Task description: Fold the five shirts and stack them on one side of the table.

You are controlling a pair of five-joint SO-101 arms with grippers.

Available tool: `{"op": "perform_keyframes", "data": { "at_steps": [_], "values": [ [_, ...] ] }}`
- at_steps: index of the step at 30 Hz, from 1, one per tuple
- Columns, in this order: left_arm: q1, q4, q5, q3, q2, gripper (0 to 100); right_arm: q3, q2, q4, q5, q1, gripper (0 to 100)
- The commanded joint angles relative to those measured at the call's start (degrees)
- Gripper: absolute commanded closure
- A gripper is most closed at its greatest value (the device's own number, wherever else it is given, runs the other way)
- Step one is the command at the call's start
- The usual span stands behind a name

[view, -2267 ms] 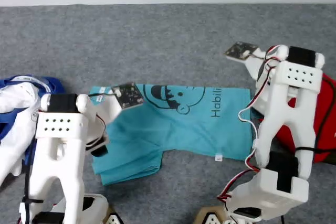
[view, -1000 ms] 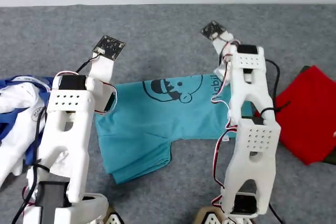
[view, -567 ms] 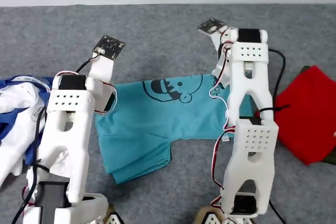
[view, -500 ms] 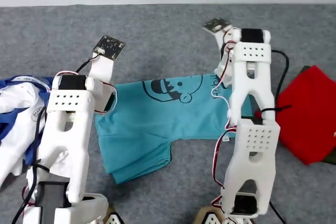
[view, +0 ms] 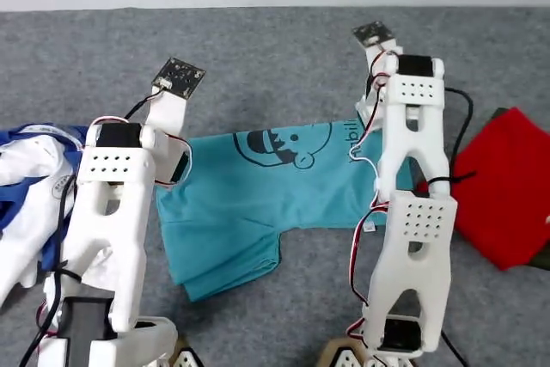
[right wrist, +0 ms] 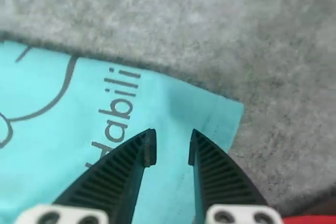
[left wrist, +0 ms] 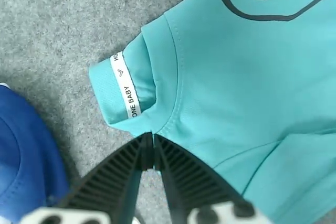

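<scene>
Teal shirt (view: 258, 195) could slip: my left pincer (left wrist: 153, 142) is clamped on just its edge, my right pincer (right wrist: 170, 148) apart above the corner.

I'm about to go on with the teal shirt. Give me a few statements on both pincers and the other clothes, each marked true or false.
1. The left pincer is shut above the teal shirt at its edge, beside the sleeve. True.
2. The right pincer is shut on the teal shirt. False: it is open, over the shirt's corner near the lettering.
3. The red shirt lies on top of the teal shirt. False: it lies beside it, past the right arm.
4. White and blue clothes lie by the left arm. True.
</scene>
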Motion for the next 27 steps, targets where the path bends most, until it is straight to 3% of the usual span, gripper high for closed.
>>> {"op": "perform_keyframes", "data": {
  "at_steps": [1,18,23,27],
  "values": [
    [0.18,-0.97,0.26,-1.98,-0.35,100,-5.63,-1.1,0.57,-0.97,2.86,89.0],
    [0.26,-0.88,0.26,-1.89,-0.26,100,-5.27,5.67,0.4,-2.37,4.88,86.8],
    [0.26,-0.88,0.26,-1.89,-0.26,100,-5.27,3.91,0.4,-2.2,4.62,95.4],
    [0.26,-0.88,0.26,-1.89,-0.26,100,-5.27,2.51,0.13,-2.11,4.62,96.3]
  ]
}}
